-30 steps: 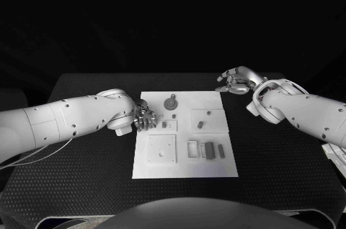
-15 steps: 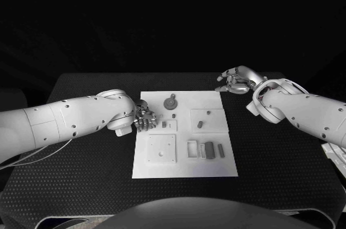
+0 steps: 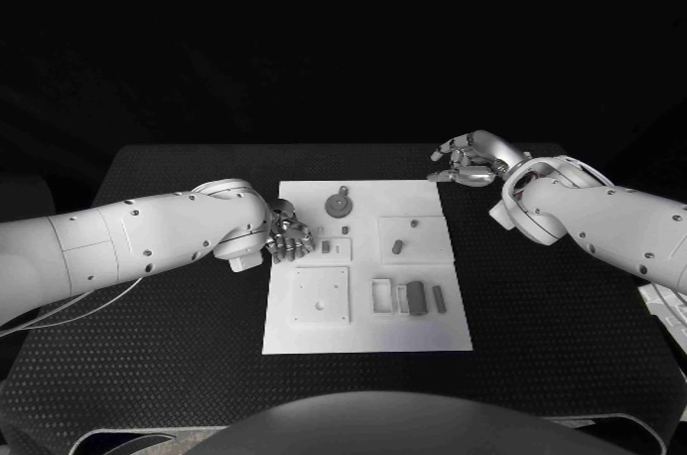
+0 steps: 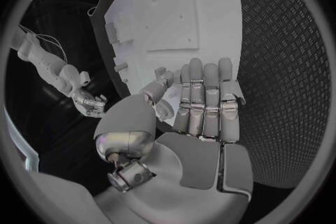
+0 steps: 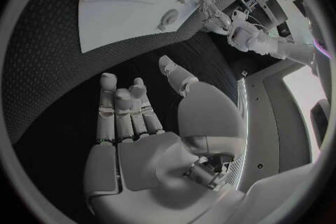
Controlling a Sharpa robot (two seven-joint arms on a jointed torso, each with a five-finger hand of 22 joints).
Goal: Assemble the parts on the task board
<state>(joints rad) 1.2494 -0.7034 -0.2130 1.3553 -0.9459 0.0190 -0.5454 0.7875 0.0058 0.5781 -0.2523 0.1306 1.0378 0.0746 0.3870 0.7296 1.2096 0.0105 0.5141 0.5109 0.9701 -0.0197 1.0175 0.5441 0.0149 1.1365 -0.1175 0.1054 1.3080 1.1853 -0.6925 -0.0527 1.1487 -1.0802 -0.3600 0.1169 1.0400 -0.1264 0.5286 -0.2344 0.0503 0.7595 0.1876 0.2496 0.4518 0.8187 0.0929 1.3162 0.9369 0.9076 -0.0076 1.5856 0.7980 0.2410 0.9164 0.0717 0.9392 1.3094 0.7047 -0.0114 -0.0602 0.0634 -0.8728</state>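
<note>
Head view: the black table point(image 3: 172, 376) is carrying the white task board point(image 3: 365, 336) at its middle. The left hand point(image 3: 288, 232) is hovering at the board's left edge, fingers slightly curled and close together, holding nothing. The right hand point(image 3: 470, 161) is hanging beyond the board's far right corner, empty, fingers loosely apart. Small grey parts point(image 3: 415, 298) are lying on the board.
</note>
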